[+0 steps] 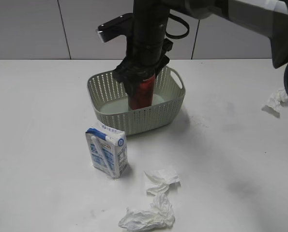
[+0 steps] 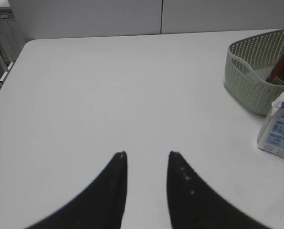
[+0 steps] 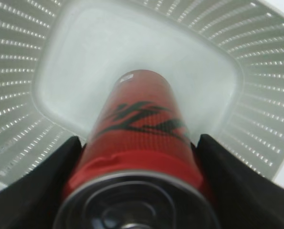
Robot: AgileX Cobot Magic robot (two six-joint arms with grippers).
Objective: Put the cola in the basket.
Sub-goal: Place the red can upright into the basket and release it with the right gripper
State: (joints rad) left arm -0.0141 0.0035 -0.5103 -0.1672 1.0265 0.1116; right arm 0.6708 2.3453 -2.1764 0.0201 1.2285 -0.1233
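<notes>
The cola (image 1: 142,94) is a slim red can with black markings. It stands upright inside the pale green perforated basket (image 1: 159,117), its base at or just above the floor. My right gripper (image 1: 140,72) is shut on the can's upper part from above. In the right wrist view the can (image 3: 144,124) sits between both black fingers (image 3: 139,157) over the basket floor (image 3: 84,71). My left gripper (image 2: 146,153) is open and empty over bare table at the left. The basket (image 2: 249,81) and a strip of the can (image 2: 282,71) show at its right edge.
A blue-and-white milk carton (image 1: 107,149) stands in front of the basket, also in the left wrist view (image 2: 278,133). Crumpled white tissues lie at the front (image 1: 153,205) and at the far right (image 1: 278,100). A grey panelled wall runs behind the table.
</notes>
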